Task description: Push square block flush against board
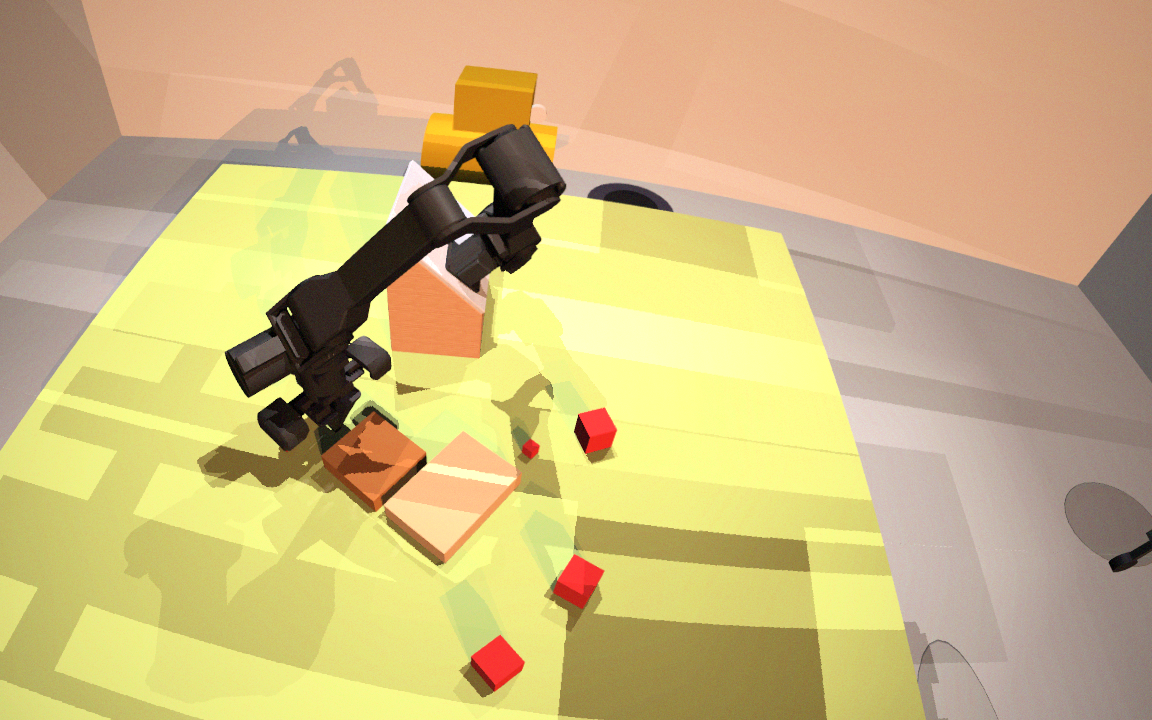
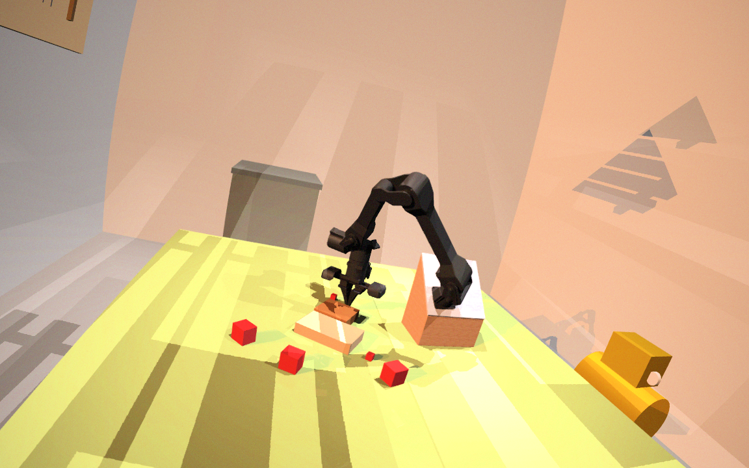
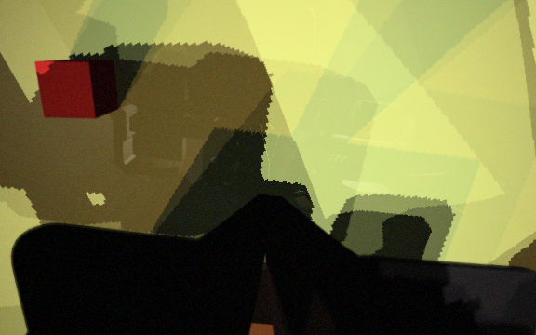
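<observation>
The dark orange square block [image 1: 376,465] [image 2: 340,312] lies flat on the yellow table, with one side against the long side of the paler flat board [image 1: 453,499] [image 2: 330,335]. Its near corner looks about even with the board's end. My gripper [image 1: 335,436] [image 2: 349,301] [image 3: 268,207] is shut and empty. It points straight down, low at the block's edge away from the board. In the wrist view my dark fingers hide most of the block [image 3: 261,329], of which only an orange sliver shows.
Red cubes [image 1: 594,429] [image 1: 577,580] [image 1: 497,662] [image 2: 244,331] [image 3: 74,88] are scattered around the board, with a tiny one [image 1: 530,447] by its far end. The arm's tall orange-and-white pedestal [image 1: 433,313] [image 2: 444,325] stands behind. A yellow object [image 1: 490,107] and a grey bin [image 2: 272,203] are off the table.
</observation>
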Controlling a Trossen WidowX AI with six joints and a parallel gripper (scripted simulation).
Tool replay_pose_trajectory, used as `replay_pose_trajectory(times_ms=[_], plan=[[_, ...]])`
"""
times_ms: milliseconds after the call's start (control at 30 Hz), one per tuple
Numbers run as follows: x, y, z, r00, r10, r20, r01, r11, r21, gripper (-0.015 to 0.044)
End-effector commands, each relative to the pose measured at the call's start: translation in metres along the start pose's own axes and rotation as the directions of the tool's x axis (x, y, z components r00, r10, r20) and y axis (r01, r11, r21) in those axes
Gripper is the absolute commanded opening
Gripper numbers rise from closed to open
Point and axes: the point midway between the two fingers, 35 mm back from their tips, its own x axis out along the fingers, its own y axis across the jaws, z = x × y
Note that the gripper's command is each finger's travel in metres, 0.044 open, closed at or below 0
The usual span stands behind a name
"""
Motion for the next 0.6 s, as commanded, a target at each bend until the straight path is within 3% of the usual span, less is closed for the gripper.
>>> replay_pose_trajectory(times_ms=[0,467,567], plan=[[-0.001,0.001,0.007,1.0,0.001,0.002,-0.001,1.0,-0.003,0.0],[0.0,0.001,0.029,1.0,0.0,0.002,0.0,1.0,-0.004,0.0],[-0.027,0.002,0.025,1.0,0.001,0.003,-0.001,1.0,-0.002,0.0]])
